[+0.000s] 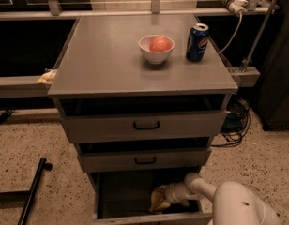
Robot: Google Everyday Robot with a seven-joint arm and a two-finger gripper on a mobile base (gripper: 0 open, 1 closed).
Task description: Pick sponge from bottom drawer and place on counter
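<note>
One gripper [167, 194] down inside bottom drawer [118, 191] | right against the sponge [157, 201] | gripping or not, can't tell | counter [102, 55] holds bowl [155, 56], can [197, 42]

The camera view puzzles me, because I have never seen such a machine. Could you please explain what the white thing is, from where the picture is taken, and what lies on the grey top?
The white shape at the lower right is the arm of a mobile robot. At its end is a claw for grasping. The claw is down inside the open bottom drawer, right at a pale yellow sponge. Whether it grips the sponge or not, I can't tell.

There is only one camera. It looks down on the cabinet from the front; where it is mounted is not known.

On the grey counter stands a white bowl with a round reddish fruit in it. To the right of the bowl stands a blue soda can, upright.
</note>
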